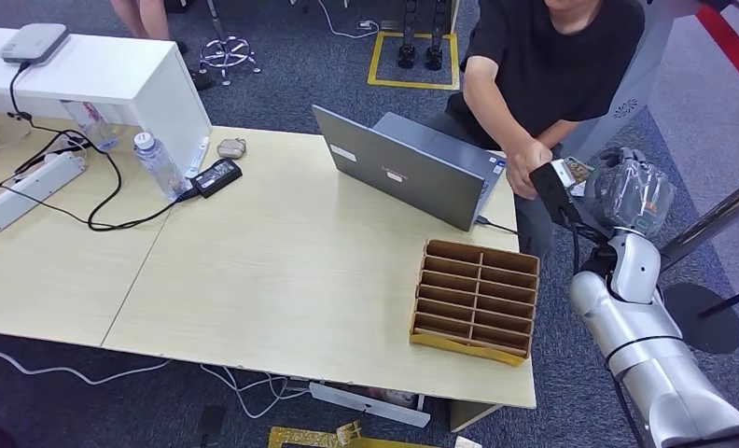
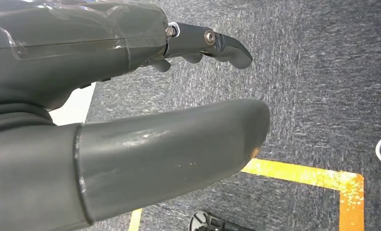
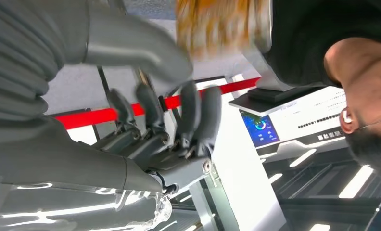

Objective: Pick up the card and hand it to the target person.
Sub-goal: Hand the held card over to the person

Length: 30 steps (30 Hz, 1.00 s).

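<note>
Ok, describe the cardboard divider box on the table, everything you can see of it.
The cardboard box is a brown, open-topped corrugated tray, split by a middle wall into two columns of narrow slots that look empty. It lies flat, slightly turned, near the front right corner of the pale wooden table. The grey laptop stands behind it, apart; nothing else touches it.

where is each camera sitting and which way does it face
Head view: high on the robot, looking forward and down at the table, laptop and person; shows the right arm and right hand beside the card.
Left wrist view: behind the left hand, facing the carpet.
Right wrist view: behind the right hand, facing the person's head and shirt and the blurred card.
Head and right wrist views share the right hand, card and person.
</note>
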{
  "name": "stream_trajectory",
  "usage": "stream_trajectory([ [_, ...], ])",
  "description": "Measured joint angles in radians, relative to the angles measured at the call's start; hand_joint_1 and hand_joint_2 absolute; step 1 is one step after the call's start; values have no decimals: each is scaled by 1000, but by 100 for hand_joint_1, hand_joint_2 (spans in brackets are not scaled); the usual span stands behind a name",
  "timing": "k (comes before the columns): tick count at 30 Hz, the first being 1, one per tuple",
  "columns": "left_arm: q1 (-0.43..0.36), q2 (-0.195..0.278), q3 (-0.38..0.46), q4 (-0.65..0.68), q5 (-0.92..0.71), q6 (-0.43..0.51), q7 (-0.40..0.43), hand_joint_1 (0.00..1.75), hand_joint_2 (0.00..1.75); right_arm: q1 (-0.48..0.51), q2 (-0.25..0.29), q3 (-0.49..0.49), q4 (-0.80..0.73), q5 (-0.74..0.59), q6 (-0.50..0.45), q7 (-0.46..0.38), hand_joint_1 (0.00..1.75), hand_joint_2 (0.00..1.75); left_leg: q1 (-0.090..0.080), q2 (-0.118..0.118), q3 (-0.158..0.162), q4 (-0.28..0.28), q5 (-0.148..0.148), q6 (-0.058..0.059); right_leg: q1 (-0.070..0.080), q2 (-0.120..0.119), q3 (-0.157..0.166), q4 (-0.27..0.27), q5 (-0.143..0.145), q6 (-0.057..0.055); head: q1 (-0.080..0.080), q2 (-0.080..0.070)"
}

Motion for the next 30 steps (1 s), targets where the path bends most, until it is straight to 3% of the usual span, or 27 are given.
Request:
stream_trajectory([
  [9, -1, -4, -21, 0, 1, 1, 17, 0, 0, 49, 12, -100, -58, 81, -1, -73, 0, 175, 0, 0, 0, 0, 0, 0, 0, 0, 0, 0, 0, 0, 0, 0],
  [22, -3, -8, -33, 0, 5, 2, 22, 0, 0, 99, 23, -211, -155, 101, -1, -106, 0, 175, 0, 0, 0, 0, 0, 0, 0, 0, 0, 0, 0, 0, 0, 0],
  [30, -2, -12, -38, 0, 30, 5, 40, 0, 0, 273, 20, -378, -347, 63, -2, -174, 0, 175, 0, 0, 0, 0, 0, 0, 0, 0, 0, -1, 0, 0, 0, 0],
])
